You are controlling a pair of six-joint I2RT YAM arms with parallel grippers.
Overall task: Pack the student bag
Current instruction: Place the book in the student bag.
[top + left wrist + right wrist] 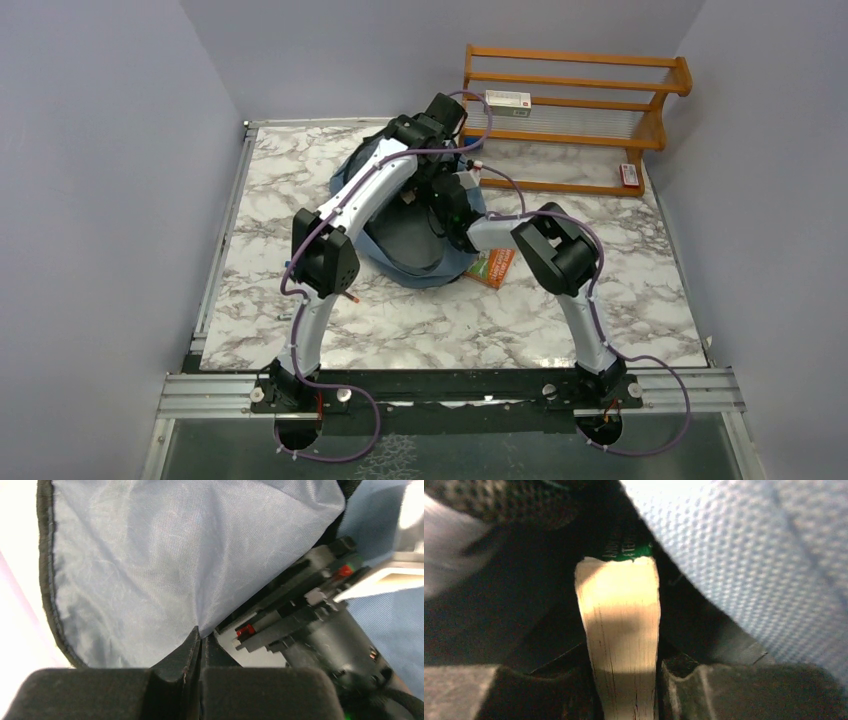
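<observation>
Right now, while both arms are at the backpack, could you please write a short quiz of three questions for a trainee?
1. True or false: the left gripper is shut on the lining of the backpack.
2. What does the right gripper hold? A) a paperback book B) a pencil C) nothing
3. Fill in: the orange book lies on the marble table at the backpack's ____ side (robot's left or right).
Key: 1 true; 2 A; 3 right.

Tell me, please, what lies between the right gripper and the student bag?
A book, clamped edge-on in the right gripper, reaches toward the student bag, seen in the right wrist view.
</observation>
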